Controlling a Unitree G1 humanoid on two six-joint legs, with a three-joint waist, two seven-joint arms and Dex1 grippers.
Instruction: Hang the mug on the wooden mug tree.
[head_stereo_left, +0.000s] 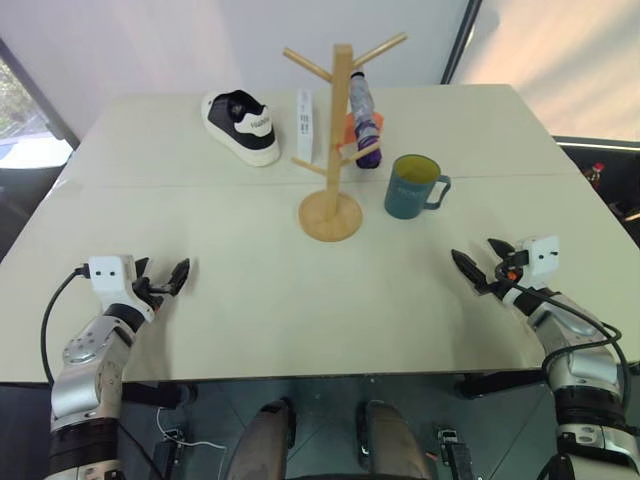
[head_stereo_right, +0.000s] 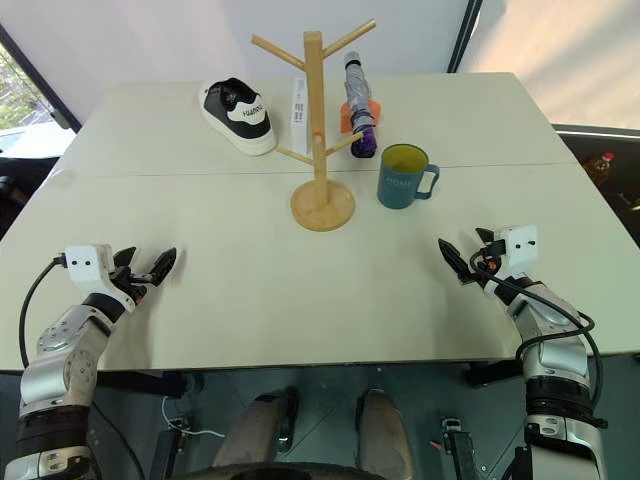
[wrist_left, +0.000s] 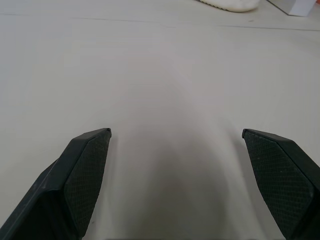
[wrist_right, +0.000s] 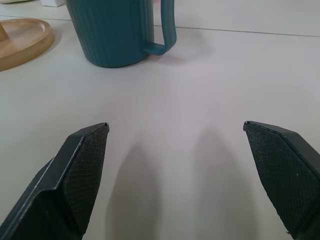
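- Left gripper (head_stereo_left: 165, 281): positioned over the near left part of the table (head_stereo_left: 250, 300), level, pointing toward the far side. Its 2 black fingers (wrist_left: 85, 170) are spread wide with nothing between them.
- Right gripper (head_stereo_left: 480, 266): positioned over the near right part of the table, level. Its 2 fingers (wrist_right: 82, 165) are spread wide and empty, aimed toward the mug.
- Mug (head_stereo_left: 413, 186): teal-blue, yellow inside, standing upright on the table, far of the right gripper and well apart from it. The loop handle faces right. The mug is just to the right of the mug tree, not touching it.
- Wooden mug tree (head_stereo_left: 335, 140): upright near the table centre on a round disc base, with angled pegs, all bare.
- Far side of the table: 1 black-and-white shoe (head_stereo_left: 241, 126) at left, 1 white box (head_stereo_left: 305, 125) behind the post, 1 folded umbrella (head_stereo_left: 365, 120) lying across an orange object (head_stereo_left: 351, 127).
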